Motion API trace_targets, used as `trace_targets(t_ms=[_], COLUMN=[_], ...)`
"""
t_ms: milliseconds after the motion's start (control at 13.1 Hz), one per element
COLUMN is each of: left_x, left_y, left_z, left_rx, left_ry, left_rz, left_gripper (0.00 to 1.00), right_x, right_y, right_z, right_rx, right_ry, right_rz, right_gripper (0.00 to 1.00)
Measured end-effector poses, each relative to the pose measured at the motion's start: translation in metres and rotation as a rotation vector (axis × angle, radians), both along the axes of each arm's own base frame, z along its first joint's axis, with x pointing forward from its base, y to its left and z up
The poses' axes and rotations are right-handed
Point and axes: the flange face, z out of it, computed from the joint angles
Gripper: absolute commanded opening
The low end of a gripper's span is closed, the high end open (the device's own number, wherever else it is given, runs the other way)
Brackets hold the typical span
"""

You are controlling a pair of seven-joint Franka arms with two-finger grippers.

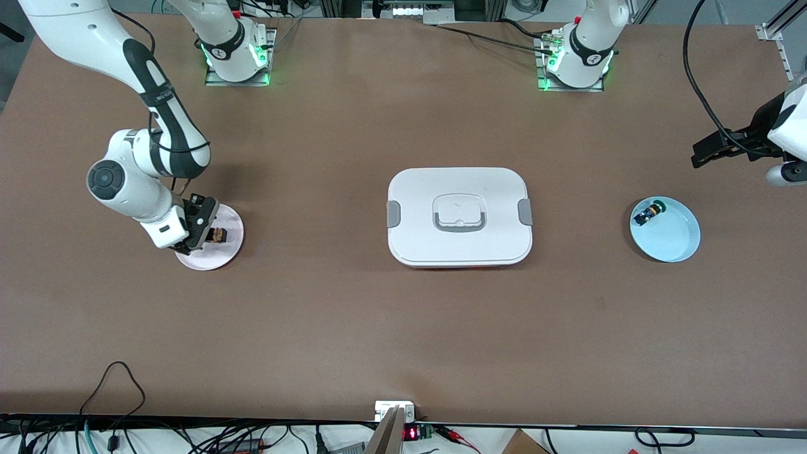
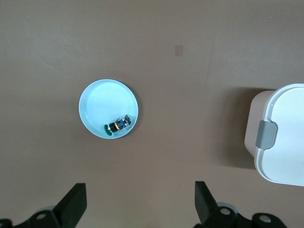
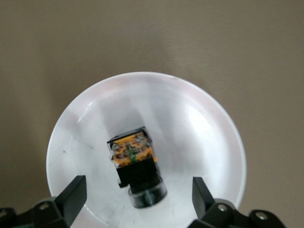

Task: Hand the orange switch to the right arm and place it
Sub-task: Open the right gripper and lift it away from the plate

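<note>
The orange switch [image 1: 219, 235] [image 3: 135, 159], a small black block with an orange face and a round cap, lies on a pale pink plate [image 1: 224, 253] [image 3: 199, 128] toward the right arm's end of the table. My right gripper [image 1: 210, 231] [image 3: 138, 190] hangs low over that plate, open. Its fingers stand on either side of the switch with a gap on both sides, touching nothing. My left gripper [image 1: 706, 153] [image 2: 140, 197] waits open and empty above the table at the left arm's end, near a light blue plate [image 1: 678, 244] [image 2: 99, 102].
A small black-and-blue part with a green cap [image 1: 648, 214] [image 2: 118, 126] lies in the blue plate. A white lidded container [image 1: 459, 217] [image 2: 285, 137] with grey clips stands mid-table between the two plates. Cables run along the table's front edge.
</note>
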Motion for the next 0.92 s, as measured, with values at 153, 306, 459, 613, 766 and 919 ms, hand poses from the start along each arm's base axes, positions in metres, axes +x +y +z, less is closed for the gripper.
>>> trace_targets(t_ms=[153, 306, 459, 613, 766, 919], left_x=[0.000, 0.000, 0.000, 0.000, 0.000, 0.000], left_y=[0.000, 0.000, 0.000, 0.000, 0.000, 0.000], left_z=[0.000, 0.000, 0.000, 0.000, -0.001, -0.001], left_rx=[0.000, 0.000, 0.000, 0.000, 0.000, 0.000], left_ry=[0.000, 0.000, 0.001, 0.001, 0.001, 0.001], left_rz=[0.000, 0.001, 0.001, 0.001, 0.001, 0.001], left_gripper=[1.00, 1.00, 1.00, 1.00, 1.00, 1.00], right_x=[0.019, 0.037, 0.046, 0.046, 0.042, 0.036], right_y=[-0.001, -0.001, 0.002, 0.006, 0.008, 0.012], right_z=[0.048, 0.103, 0.144, 0.167, 0.186, 0.218], right_rx=[-0.007, -0.007, 0.013, 0.037, 0.021, -0.022], right_ry=[0.028, 0.065, 0.111, 0.163, 0.205, 0.251], right_rz=[-0.124, -0.274, -0.460, -0.653, -0.848, -1.046], right_gripper=[1.00, 1.00, 1.00, 1.00, 1.00, 1.00])
